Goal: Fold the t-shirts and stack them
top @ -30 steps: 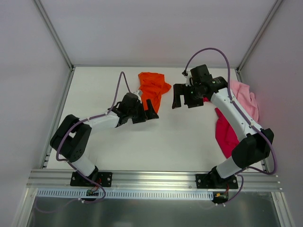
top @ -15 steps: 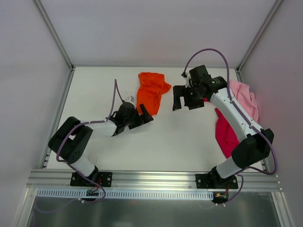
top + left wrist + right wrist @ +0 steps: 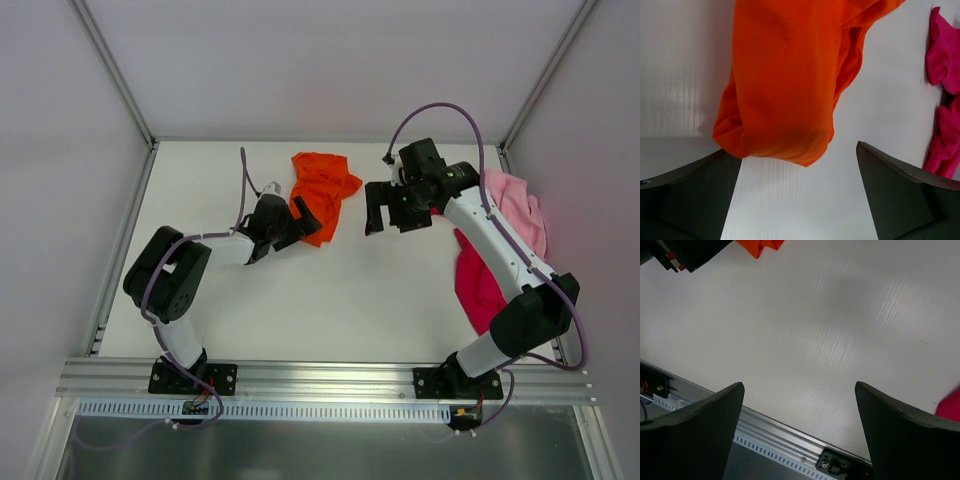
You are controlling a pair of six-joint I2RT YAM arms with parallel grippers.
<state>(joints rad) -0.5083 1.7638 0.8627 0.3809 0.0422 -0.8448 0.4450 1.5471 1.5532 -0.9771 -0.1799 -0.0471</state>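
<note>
The orange t-shirt point(image 3: 322, 188) lies crumpled at the back middle of the table. In the left wrist view its near end point(image 3: 785, 75) hangs just beyond my fingers. My left gripper point(image 3: 300, 226) is open and empty at the shirt's near left edge, with the jaws apart point(image 3: 797, 192) and one finger over the cloth. My right gripper point(image 3: 385, 222) is open and empty, raised to the right of the orange shirt point(image 3: 762, 246). The light pink t-shirt point(image 3: 520, 205) and the magenta-red t-shirt point(image 3: 478, 280) lie bunched at the right, partly under the right arm. The magenta one also shows in the left wrist view point(image 3: 942, 100).
White walls close the table at the back and both sides. An aluminium rail point(image 3: 320, 378) runs along the near edge and also shows in the right wrist view point(image 3: 780, 440). Purple cables loop off both arms.
My left gripper has drawn back slightly, then moved farther back along the orange shirt's near left edge. The right arm has barely moved.
</note>
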